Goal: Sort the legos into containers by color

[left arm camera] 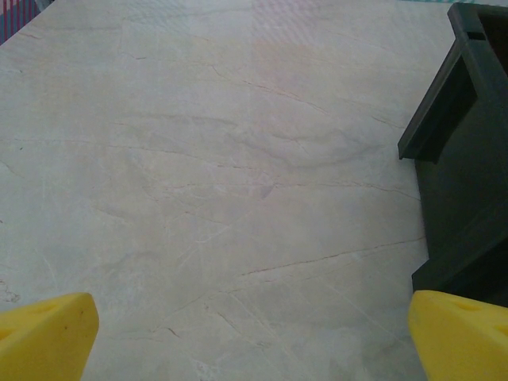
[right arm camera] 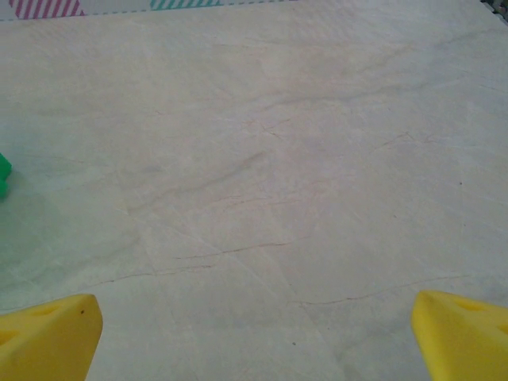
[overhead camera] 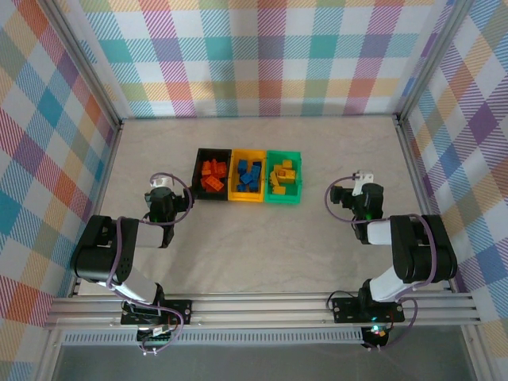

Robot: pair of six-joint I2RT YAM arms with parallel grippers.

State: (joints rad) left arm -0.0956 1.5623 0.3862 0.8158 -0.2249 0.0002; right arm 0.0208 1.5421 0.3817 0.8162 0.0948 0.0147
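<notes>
The left gripper and right gripper stood spread and empty. The legos lay colour-sorted in the containers mid-table. They looked light, stiff and slick, best pinched across flat sides.

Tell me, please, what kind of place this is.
Probably a robot test cell: plaid walls on a metal frame, a marble-look table, left arm and right arm bolted to rails.

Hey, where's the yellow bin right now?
In the top view, the yellow bin sits mid-table, between the black bin on its left and the green bin on its right.
</notes>
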